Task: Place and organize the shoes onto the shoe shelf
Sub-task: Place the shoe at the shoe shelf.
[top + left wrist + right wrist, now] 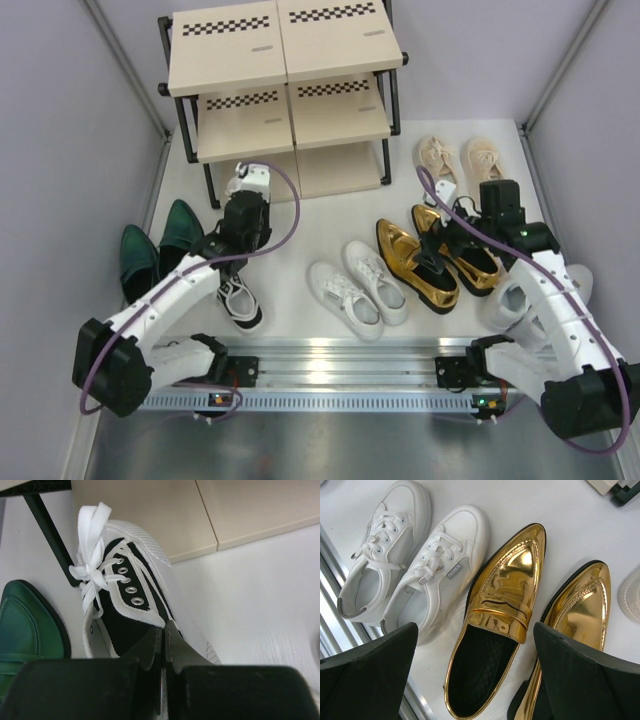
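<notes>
From above, the left gripper (249,195) covers most of the black-and-white sneaker (251,178) it holds. Only a white scrap pokes out, just in front of the lowest board of the shelf (230,60). Whether that sneaker rests on the table or hangs clear, I can't quite tell. The wrist view shows it better: the jaws are pinched together on the rim of its opening, toe pointing toward the shelf, a green loafer (25,625) beside it. Its mate (240,302) lies half under the left forearm, which stretches forward across it. The chunky white sneakers (508,300) are largely hidden beneath the right arm. That arm bends inward, its right gripper (433,255) hanging with jaws spread wide over a gold loafer (495,630).
</notes>
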